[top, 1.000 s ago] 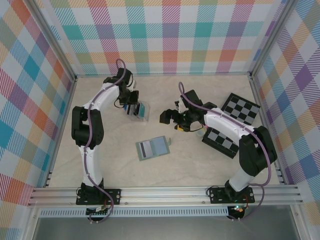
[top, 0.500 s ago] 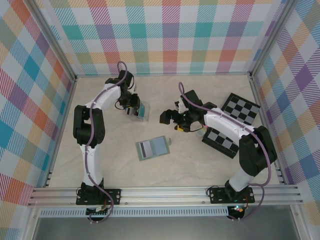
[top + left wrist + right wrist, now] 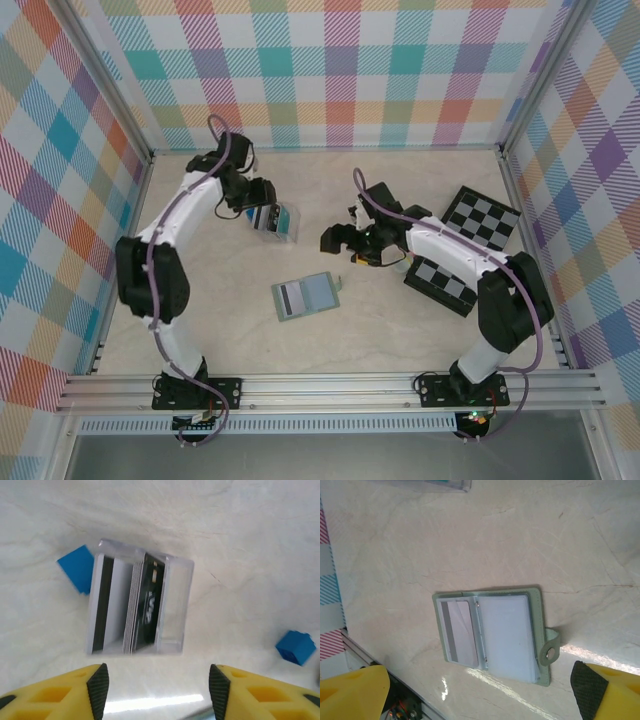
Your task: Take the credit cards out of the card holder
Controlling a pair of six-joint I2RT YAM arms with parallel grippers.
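Card holder (image 3: 490, 632) lying open, one card (image 3: 461, 632) showing

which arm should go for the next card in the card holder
Probably right: the right jaws stand open and their wrist view looks straight at the open card holder, a striped card showing in one pocket. The left jaws are over the clear card stand, farther from the holder.

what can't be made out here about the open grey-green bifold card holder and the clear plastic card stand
Grey-green bifold card holder, right wrist view: how many cards sit in its pockets; only one striped card shows, and the pale blue pockets hide any others.
Clear plastic card stand, left wrist view: blurred, so its card count and the print on the black card cannot be told.
Top view: both are too small for detail.
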